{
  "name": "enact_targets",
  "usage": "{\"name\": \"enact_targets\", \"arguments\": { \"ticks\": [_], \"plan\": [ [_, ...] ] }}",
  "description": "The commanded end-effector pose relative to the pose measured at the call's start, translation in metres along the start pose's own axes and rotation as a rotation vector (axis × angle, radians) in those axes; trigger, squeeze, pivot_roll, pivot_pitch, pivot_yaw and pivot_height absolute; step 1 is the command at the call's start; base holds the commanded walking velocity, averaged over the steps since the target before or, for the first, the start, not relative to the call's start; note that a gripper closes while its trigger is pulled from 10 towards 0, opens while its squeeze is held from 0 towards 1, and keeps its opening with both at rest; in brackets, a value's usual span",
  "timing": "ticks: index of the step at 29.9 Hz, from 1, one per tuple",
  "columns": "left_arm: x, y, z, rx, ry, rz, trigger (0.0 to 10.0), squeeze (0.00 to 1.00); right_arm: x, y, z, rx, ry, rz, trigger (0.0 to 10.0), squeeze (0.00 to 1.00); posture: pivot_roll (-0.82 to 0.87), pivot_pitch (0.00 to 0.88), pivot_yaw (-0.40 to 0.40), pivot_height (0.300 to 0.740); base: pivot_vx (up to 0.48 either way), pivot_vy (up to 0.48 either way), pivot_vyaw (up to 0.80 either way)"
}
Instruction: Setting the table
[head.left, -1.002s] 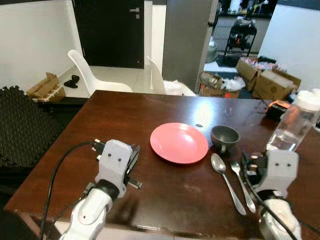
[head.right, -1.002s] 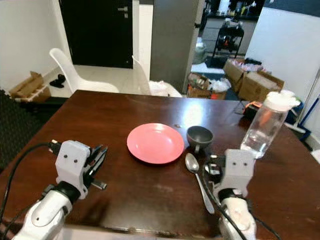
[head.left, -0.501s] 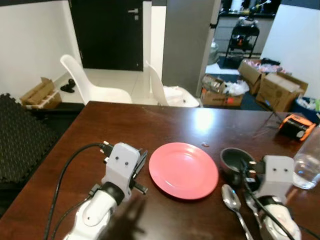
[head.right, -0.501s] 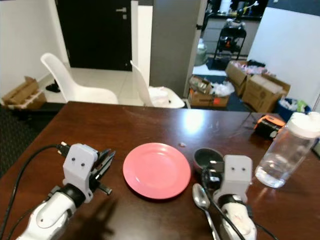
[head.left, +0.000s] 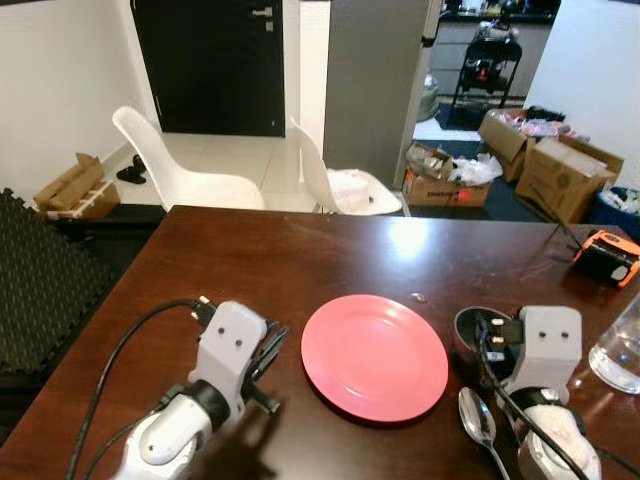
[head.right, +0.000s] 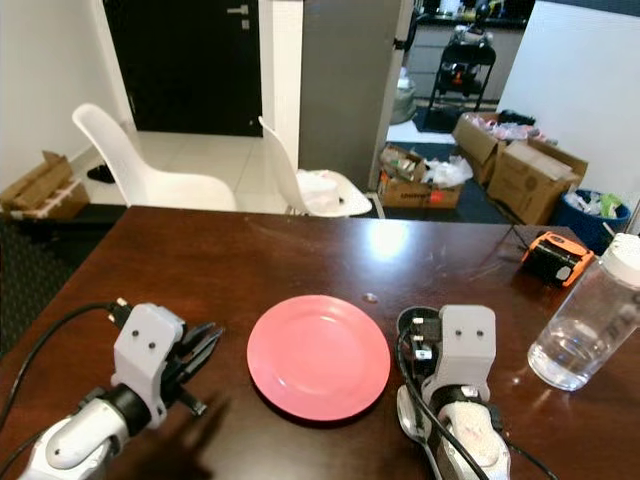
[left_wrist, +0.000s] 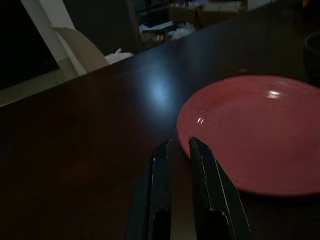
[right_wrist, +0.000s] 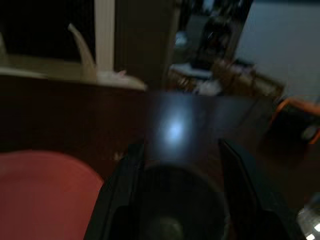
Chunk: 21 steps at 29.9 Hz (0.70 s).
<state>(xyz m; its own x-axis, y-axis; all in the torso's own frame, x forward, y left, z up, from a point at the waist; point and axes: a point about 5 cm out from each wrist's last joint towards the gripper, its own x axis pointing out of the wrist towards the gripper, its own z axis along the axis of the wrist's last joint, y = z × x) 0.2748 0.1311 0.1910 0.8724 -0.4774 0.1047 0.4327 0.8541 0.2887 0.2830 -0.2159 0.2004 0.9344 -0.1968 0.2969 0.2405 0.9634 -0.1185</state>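
A pink plate (head.left: 375, 355) lies in the middle of the dark wooden table (head.left: 300, 250). To its right stands a dark grey bowl (right_wrist: 172, 200), and my right gripper (right_wrist: 177, 147) is open with one finger on each side of it. Part of the bowl's rim (head.left: 470, 325) shows beside the right wrist block. A metal spoon (head.left: 478, 418) lies just in front of the bowl, toward the front edge, partly hidden by the right arm. My left gripper (left_wrist: 177, 145) is shut with nothing in it. It hovers low over the table, its tips just off the plate's left rim (left_wrist: 187, 125).
A clear water bottle (head.right: 590, 325) stands at the table's right edge. An orange and black device (head.left: 607, 258) lies at the far right. Two white chairs (head.left: 190, 165) stand behind the table, with cardboard boxes (head.left: 555, 160) on the floor beyond.
The camera has moved closer to the table. My right gripper has moved forward from beside the spoon to straddle the bowl. The left gripper has come nearer the plate's rim.
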Motion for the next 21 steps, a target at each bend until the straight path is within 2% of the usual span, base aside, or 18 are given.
{"name": "enact_targets", "arguments": {
  "ticks": [1,4,7,8,11,17,19,21],
  "plan": [
    [-0.003,0.001,-0.007,-0.007,0.029,-0.028,10.0,0.00,-0.005,-0.002,-0.003,-0.003,0.031,-0.055,10.0,0.00,0.00,0.108,0.081,0.740,0.000,0.000,0.00],
    [-0.003,0.001,-0.008,-0.001,0.032,-0.034,10.0,0.00,-0.007,-0.003,-0.004,0.019,0.045,-0.082,10.0,0.00,0.00,0.109,0.082,0.740,0.000,0.000,0.00],
    [-0.001,0.005,-0.008,0.011,0.034,-0.042,10.0,0.00,-0.018,-0.005,-0.021,0.074,0.138,-0.228,10.0,0.00,0.00,0.114,0.090,0.740,0.000,0.000,0.00],
    [-0.001,0.005,-0.008,0.011,0.034,-0.042,10.0,0.00,-0.018,-0.005,-0.021,0.074,0.138,-0.228,10.0,0.00,0.00,0.114,0.090,0.740,0.000,0.000,0.00],
    [0.001,0.006,-0.007,0.019,0.033,-0.047,10.0,0.00,-0.032,-0.007,-0.042,0.115,0.243,-0.367,10.0,0.00,0.00,0.118,0.099,0.740,0.000,0.000,0.00],
    [0.001,0.006,-0.007,0.021,0.032,-0.053,10.0,0.00,-0.038,0.008,-0.043,0.137,0.237,-0.300,10.0,0.00,0.00,0.121,0.101,0.740,0.000,0.000,0.00],
    [0.002,0.007,-0.007,0.019,0.029,-0.051,10.0,0.00,-0.044,0.024,-0.046,0.164,0.237,-0.193,10.0,0.00,0.00,0.122,0.101,0.740,0.000,0.000,0.00],
    [0.002,0.007,-0.007,0.018,0.029,-0.050,10.0,0.00,-0.046,0.028,-0.047,0.167,0.237,-0.165,10.0,0.00,0.00,0.123,0.101,0.740,0.000,0.000,0.00]
  ]
}}
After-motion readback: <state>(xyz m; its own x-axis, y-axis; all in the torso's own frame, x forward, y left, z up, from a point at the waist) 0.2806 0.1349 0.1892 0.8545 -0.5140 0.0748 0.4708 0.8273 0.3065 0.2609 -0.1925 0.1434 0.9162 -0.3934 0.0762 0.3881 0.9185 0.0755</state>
